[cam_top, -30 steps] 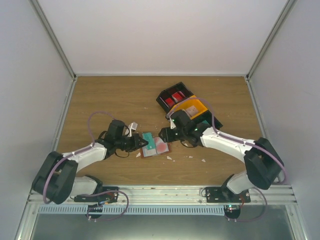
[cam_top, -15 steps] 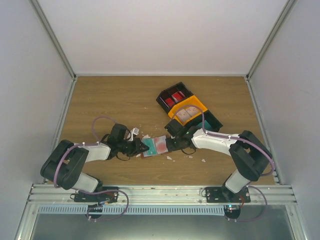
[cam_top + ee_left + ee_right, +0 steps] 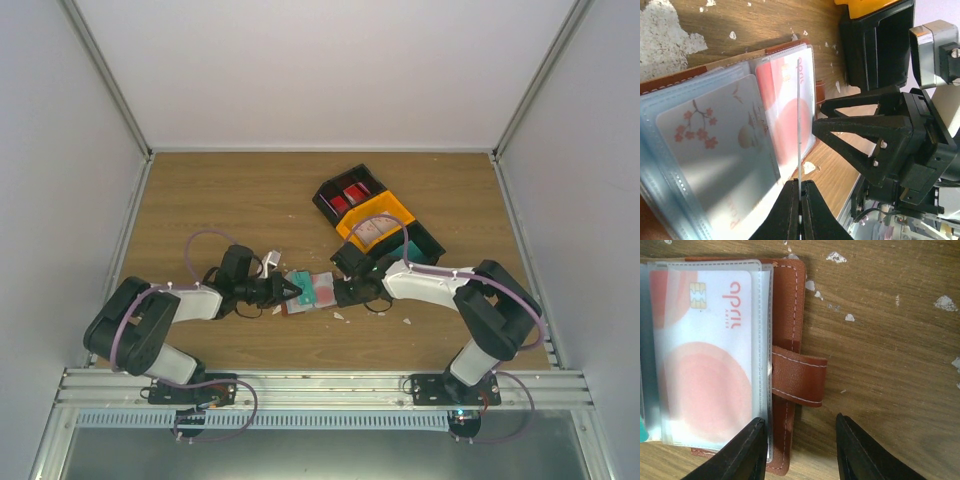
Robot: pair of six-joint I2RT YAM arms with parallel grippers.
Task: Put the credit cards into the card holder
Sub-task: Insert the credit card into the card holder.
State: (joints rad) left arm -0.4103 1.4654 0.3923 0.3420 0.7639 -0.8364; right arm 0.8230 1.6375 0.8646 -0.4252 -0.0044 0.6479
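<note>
**Bench**: brown wood-grain top, walled on three sides. The black-and-orange bin tray sat toward the far right, clear of the work. Its contents were too small to read.

**Left hand**: clamped tight on the teal card, pinching one end. From its own wrist view the card showed edge-on only, a thin pale line standing over the open holder.

**Right hand**: jaws apart and holding nothing. One finger lay over the sleeve edge, the other over bare wood.

**Card holder**: reddish-brown leather, lying open on the bench's near middle, between the two hands. Its clear sleeves lay nearly flat.
- A red-disc card sat inside one sleeve.
- A blossom card sat inside another.
- The snap tab lay loose off the leather edge.

**Handling, by my judgement:**
- The card is stiff, light and slick. The end pinch suits it, though it could pivot in the grip.
- The sleeves are soft and floppy, and their mouths will likely cling shut.
- The holder looks light enough to skid. It is better pinned by the leather margin near the tab than by the plastic.

**Hard to make out:**
- which sleeve mouth the card's leading edge faced
- whether that edge touched plastic
- whether the right finger pressed on the sleeve or hung above it

White scraps dotted the wood nearby.
</note>
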